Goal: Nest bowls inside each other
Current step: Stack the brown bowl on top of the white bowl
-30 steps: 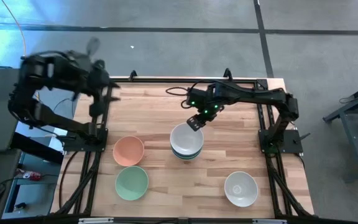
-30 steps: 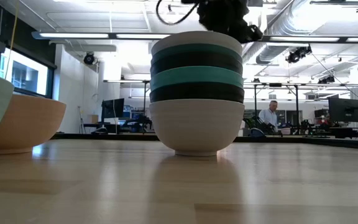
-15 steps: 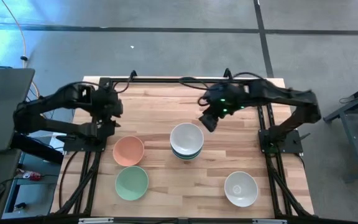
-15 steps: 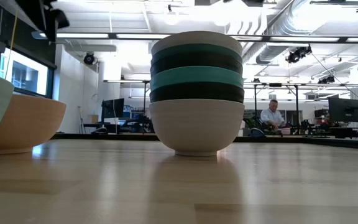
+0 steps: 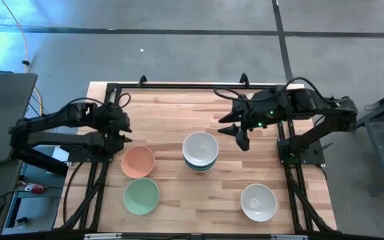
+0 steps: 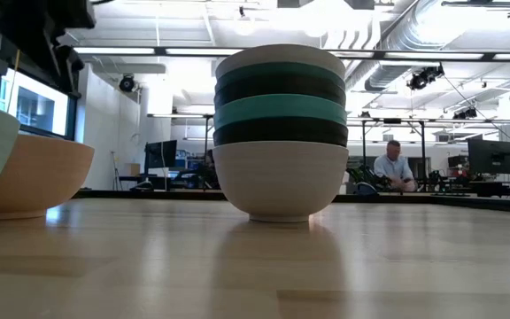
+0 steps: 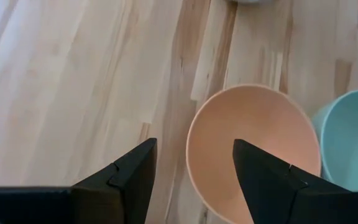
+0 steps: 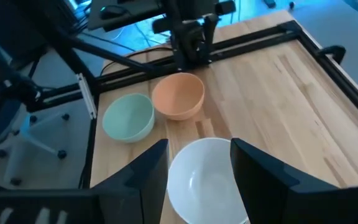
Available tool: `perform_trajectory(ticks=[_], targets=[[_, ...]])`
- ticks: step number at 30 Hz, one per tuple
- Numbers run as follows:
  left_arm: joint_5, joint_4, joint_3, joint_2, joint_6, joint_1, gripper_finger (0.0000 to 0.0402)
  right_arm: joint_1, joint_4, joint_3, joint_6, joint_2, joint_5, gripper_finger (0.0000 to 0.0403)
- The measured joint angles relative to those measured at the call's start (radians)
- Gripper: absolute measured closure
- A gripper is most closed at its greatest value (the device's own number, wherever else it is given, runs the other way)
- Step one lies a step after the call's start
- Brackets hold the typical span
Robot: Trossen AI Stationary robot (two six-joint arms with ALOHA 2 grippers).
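Observation:
A stack of several nested bowls (image 5: 200, 150) stands mid-table on its white bottom bowl (image 6: 280, 182), with a white bowl on top (image 8: 207, 180). The peach bowl (image 5: 137, 161) and mint bowl (image 5: 141, 196) sit side by side on the left. A single white bowl (image 5: 258, 202) sits near right. My left gripper (image 5: 122, 130) hovers open just beyond the peach bowl's (image 7: 253, 146) far-left rim. My right gripper (image 5: 240, 137) is open, in the air to the right of the stack.
The black frame rails (image 5: 102, 167) run along the table's left and right sides, with the arm bases on them. Bare wood lies between the stack and the single white bowl. A person (image 6: 395, 168) sits in the room far behind the table.
My right gripper has drawn back from over the stack's far rim toward the table's right edge. My left arm has swung in from the far-left corner toward the near edge and come down toward the peach bowl. The bowls have stayed put.

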Motion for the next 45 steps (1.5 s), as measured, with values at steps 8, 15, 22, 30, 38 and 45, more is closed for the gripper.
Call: perform_trajectory(ticks=[8, 15, 22, 30, 38, 45], targets=[[0.015, 0.018, -0.126, -0.06, -0.054, 0.0, 0.0202, 0.011, 0.002, 0.0, -0.019, -0.001, 0.034, 0.0238], [0.007, 0.018, -0.127, -0.014, -0.128, 0.0, 0.0202, 0.011, 0.012, 0.0, -0.021, -0.001, 0.046, 0.0238], [0.006, 0.02, -0.139, 0.113, -0.192, 0.0, 0.0202, 0.011, 0.042, 0.0, -0.045, -0.001, 0.047, 0.0238], [0.001, 0.052, -0.139, 0.225, -0.193, 0.0, 0.0202, 0.011, 0.024, 0.0, -0.045, -0.009, 0.047, 0.0238], [0.013, 0.083, -0.139, 0.3, -0.195, -0.038, 0.0202, 0.011, 0.016, 0.0, -0.062, -0.027, 0.05, 0.0238], [0.014, 0.09, -0.139, 0.364, -0.199, -0.061, 0.0208, 0.011, 0.016, 0.0, -0.072, -0.059, 0.058, 0.0238]])
